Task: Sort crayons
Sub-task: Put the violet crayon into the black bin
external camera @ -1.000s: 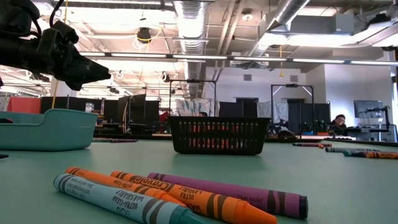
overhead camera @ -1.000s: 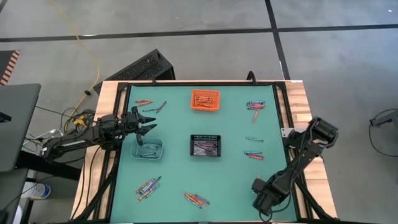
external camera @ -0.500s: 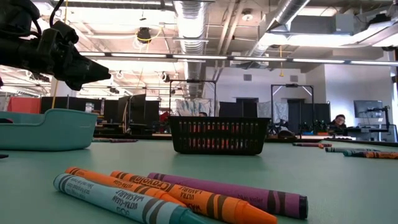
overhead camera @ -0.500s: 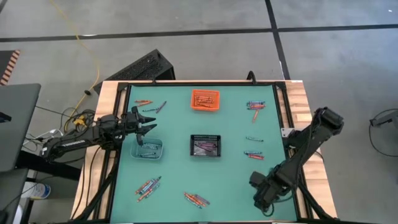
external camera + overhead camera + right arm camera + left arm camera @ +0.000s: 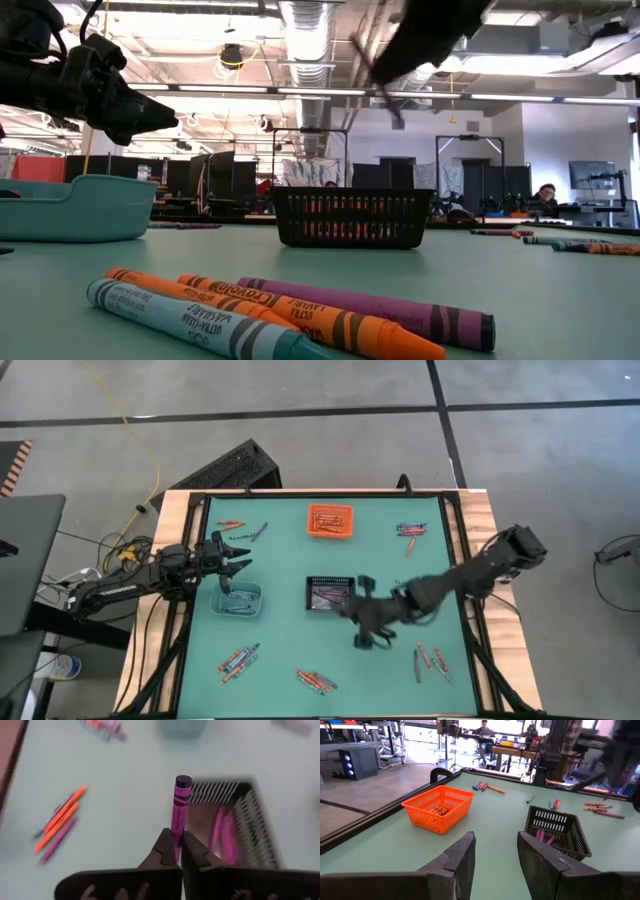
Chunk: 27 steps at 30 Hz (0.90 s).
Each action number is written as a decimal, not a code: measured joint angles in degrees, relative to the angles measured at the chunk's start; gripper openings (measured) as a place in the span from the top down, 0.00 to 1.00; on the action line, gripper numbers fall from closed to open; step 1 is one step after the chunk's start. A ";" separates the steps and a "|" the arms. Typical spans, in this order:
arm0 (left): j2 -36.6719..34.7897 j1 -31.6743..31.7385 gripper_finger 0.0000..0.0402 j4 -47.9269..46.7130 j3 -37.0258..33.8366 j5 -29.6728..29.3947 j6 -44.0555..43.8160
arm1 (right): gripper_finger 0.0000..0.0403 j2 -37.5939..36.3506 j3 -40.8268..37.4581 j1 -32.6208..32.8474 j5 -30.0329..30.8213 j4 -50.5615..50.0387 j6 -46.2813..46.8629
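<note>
R pincer (image 5: 174,851) clenched on purple crayon (image 5: 179,805), held off the worktop (image 5: 280,650) just beside black bin (image 5: 329,594), on its R-arm side; bin has purple crayons inside. L pincer (image 5: 240,555) released, empty, hovering over far edge of teal bin (image 5: 239,600). Orange bin (image 5: 331,520) at far middle w/ orange crayons. Loose crayon clusters (image 5: 316,680) scattered near worktop edges, some by R arm (image 5: 431,658).

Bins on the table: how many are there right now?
3. The orange bin sits at the far middle, the black bin at the centre, and the teal bin to its left, beneath the left gripper.
</note>
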 joint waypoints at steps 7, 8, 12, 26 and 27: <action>0.29 0.00 0.66 0.00 0.00 0.02 0.00 | 0.99 2.38 -0.01 -10.02 -4.84 1.19 -10.50; 0.34 -0.01 0.66 0.00 0.00 0.00 -0.02 | 0.99 2.91 -0.01 -11.08 -6.46 2.11 -11.23; 0.49 -0.02 0.66 -0.02 0.02 0.03 0.00 | 0.99 4.79 -0.01 -13.70 -10.43 2.37 -12.68; 0.40 0.00 0.66 0.00 0.02 -0.01 0.00 | 0.87 4.21 -0.04 -15.30 -10.33 0.73 -12.87; 0.40 -0.02 0.66 0.00 0.02 -0.01 0.00 | 0.86 4.21 -0.04 -15.12 -10.33 0.38 -12.87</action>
